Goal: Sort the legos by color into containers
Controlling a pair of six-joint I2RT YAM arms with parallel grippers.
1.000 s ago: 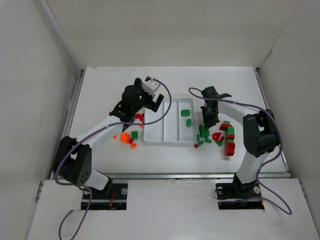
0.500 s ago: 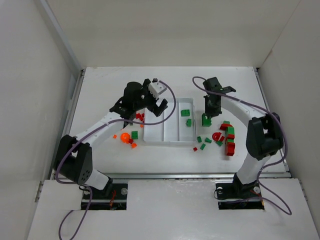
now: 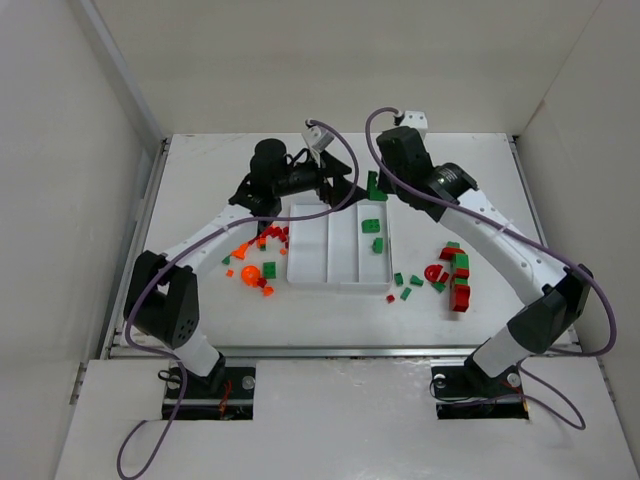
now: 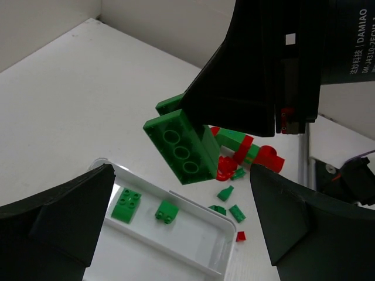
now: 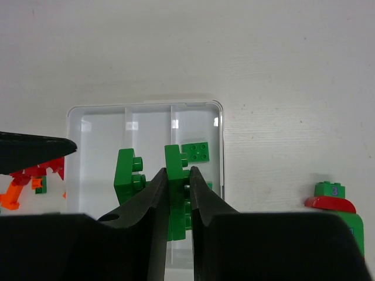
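My right gripper pinches a green brick over the tray; my left gripper gapes wide, empty. I should close my left gripper on the green brick.

White links, black joints, purple cables, black right pincer, DAMIAO lettering

Glossy white plastic tray, shiny smooth plastic legos, matt faintly grained white table.

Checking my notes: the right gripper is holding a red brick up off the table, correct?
Not quite: the brick in the right gripper is green, not red, as the right wrist view shows. It is indeed held up off the table.
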